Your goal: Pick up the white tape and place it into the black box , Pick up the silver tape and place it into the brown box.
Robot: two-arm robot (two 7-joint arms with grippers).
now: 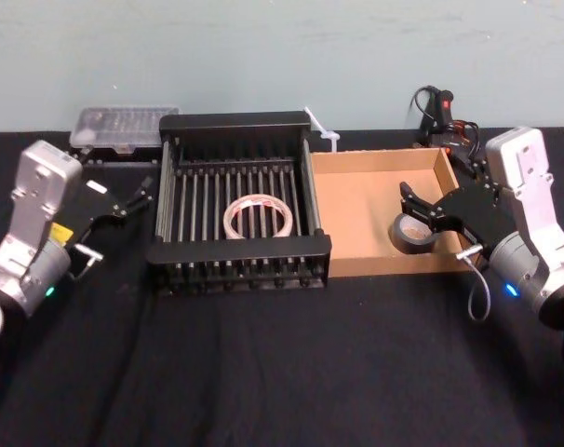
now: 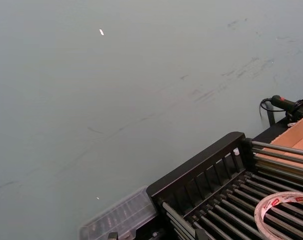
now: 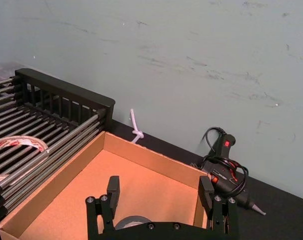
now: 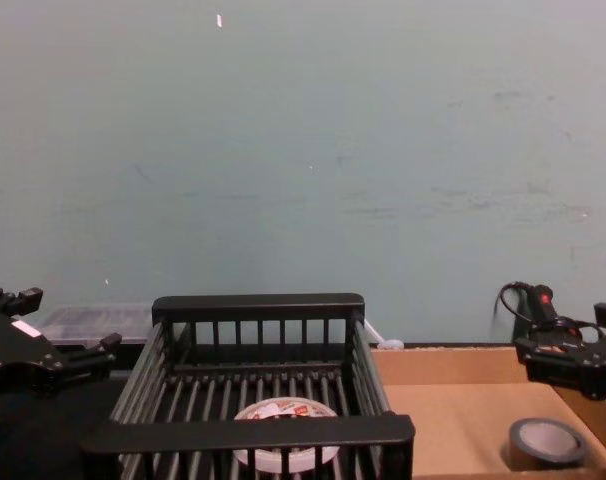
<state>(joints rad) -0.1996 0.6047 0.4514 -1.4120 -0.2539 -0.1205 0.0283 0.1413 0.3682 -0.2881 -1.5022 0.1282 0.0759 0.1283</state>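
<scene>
White tape (image 1: 259,220) lies flat on the slatted floor of the black box (image 1: 235,122), about centre, printed face up. Silver tape (image 1: 411,235) lies flat on the floor of the brown box (image 1: 356,214), toward its right wall and near corner. Right gripper (image 1: 422,212) hangs well above the silver roll, fingers spread wide and holding nothing; the chest view shows a gap between it and the roll. Left gripper (image 1: 133,197) sits left of the black box over the dark cloth, fingers apart, empty. Both rolls look light and stiff — rigid rings with smooth outer bands that could slip, so likely best taken across the full outer diameter, or by pinching one wall through the core. Being round, neither has a long axis in plan; each core axis points straight up, thin dimension vertical. Judged from how they lie, both placements look done.
</scene>
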